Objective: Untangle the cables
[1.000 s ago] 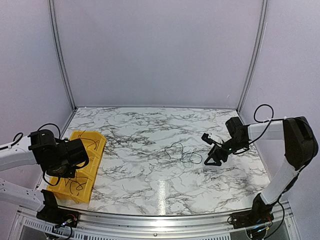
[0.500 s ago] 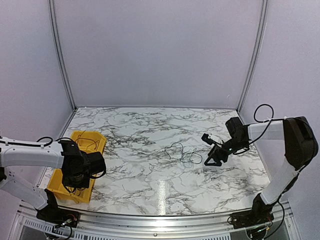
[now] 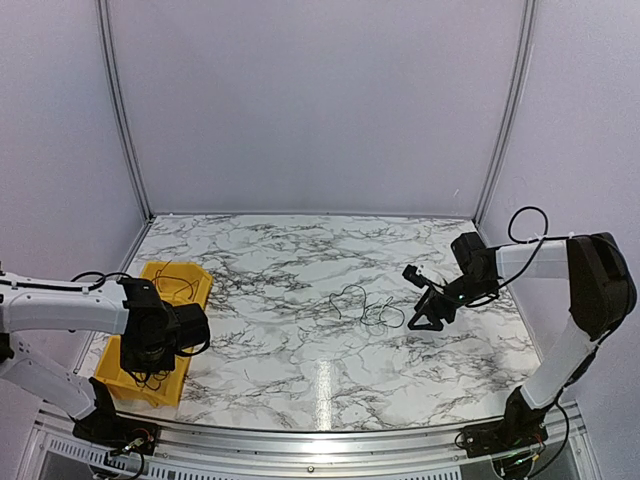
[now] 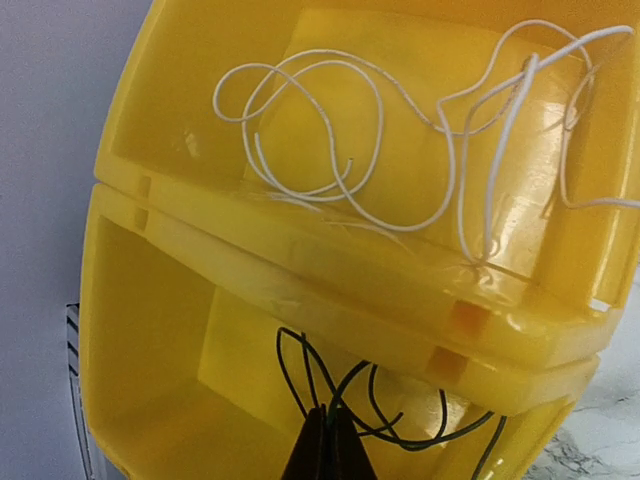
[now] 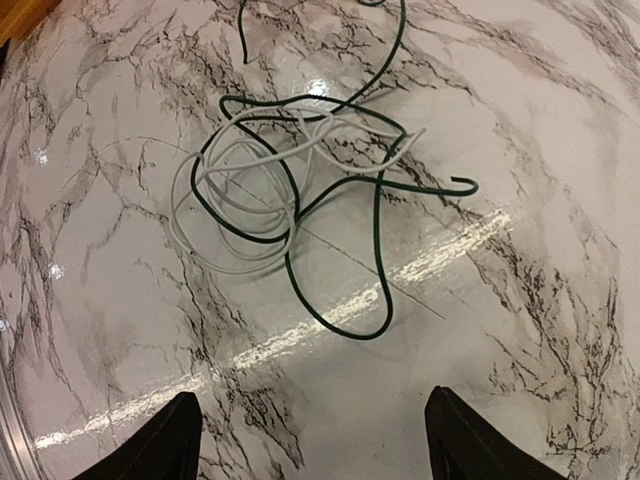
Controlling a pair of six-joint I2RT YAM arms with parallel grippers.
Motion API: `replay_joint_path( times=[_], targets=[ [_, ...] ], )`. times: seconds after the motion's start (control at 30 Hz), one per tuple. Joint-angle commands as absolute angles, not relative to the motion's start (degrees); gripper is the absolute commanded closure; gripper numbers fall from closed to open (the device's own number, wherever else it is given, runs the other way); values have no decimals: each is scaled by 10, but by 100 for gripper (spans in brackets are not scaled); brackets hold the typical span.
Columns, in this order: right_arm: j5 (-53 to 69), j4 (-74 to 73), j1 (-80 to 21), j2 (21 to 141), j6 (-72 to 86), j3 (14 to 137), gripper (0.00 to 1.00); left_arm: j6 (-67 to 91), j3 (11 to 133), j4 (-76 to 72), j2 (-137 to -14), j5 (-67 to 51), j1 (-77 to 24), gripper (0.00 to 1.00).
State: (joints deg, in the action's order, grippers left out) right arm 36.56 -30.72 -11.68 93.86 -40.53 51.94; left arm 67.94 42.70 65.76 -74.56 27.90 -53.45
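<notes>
A tangle of thin cables (image 3: 365, 305), dark and pale wires looped together, lies on the marble table mid-right; it also shows in the right wrist view (image 5: 290, 190). My right gripper (image 3: 415, 298) is open and empty just right of the tangle, with its jaws wide apart (image 5: 312, 400). My left gripper (image 3: 152, 362) hangs over the near compartment of the yellow bin (image 3: 192, 290). In the left wrist view it (image 4: 330, 428) is shut on a dark cable (image 4: 400, 405) that loops into that compartment. A white cable (image 4: 420, 130) lies in the far compartment.
The yellow bin (image 4: 330, 290) has two compartments and sits at the table's left edge, close to the left wall. Grey walls enclose the table on three sides. Thick black arm cables (image 3: 525, 225) loop off the right arm.
My left arm has lowered over the bin's near compartment, carrying the dark cable. The right arm and the tangle have not moved.
</notes>
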Motion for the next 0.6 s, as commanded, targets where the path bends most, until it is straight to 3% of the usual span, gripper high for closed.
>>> replay_joint_path(
  times=[0.0,0.23,0.3,0.37,0.57],
  targets=[
    [394,-321,-113,943,-405,549,23,751,443,749,-772,302,-531,100],
    [387,-329,-128,943,-413,557,24,758,479,825,-769,332,-519,99],
    [384,-328,-131,940,-414,554,24,738,486,818,-774,323,-511,76],
    [385,-328,-132,937,-415,553,24,719,500,813,-770,310,-510,62],
    [392,-344,-132,892,-417,570,26,687,525,825,-718,278,-510,52]
  ],
)
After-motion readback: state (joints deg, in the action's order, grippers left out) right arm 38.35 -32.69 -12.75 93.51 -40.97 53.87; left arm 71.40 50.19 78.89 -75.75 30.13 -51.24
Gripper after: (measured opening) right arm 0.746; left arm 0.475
